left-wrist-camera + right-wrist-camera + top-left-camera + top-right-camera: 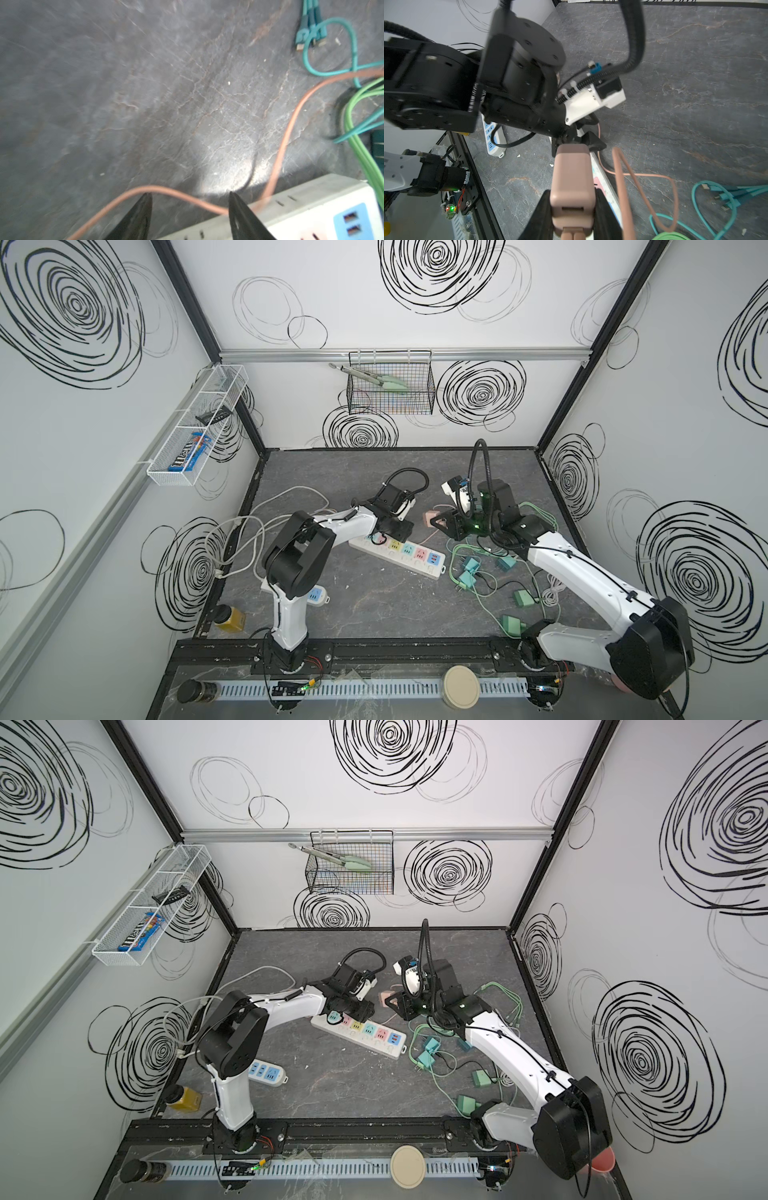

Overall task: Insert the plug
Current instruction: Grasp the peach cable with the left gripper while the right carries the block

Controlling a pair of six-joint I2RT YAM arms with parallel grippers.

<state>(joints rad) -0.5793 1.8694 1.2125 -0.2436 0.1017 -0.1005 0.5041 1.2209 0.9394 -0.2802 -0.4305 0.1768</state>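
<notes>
Grey marbled table (374, 605), 3 swirl-marked walls (332, 302). Left gripper (189, 194) released over strip (415, 559); right gripper (572, 199) grasping pink plug (572, 172).

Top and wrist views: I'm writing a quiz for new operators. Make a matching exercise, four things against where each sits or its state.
Things:
1. pink charger
2. tongs
3. candy box
4. left gripper

Places or states:
a. in the white wall rack
b. open, gripping nothing
c. in the black wire basket
d. clamped in the right gripper

Pairs: 1-d, 2-c, 3-a, 4-b
</notes>
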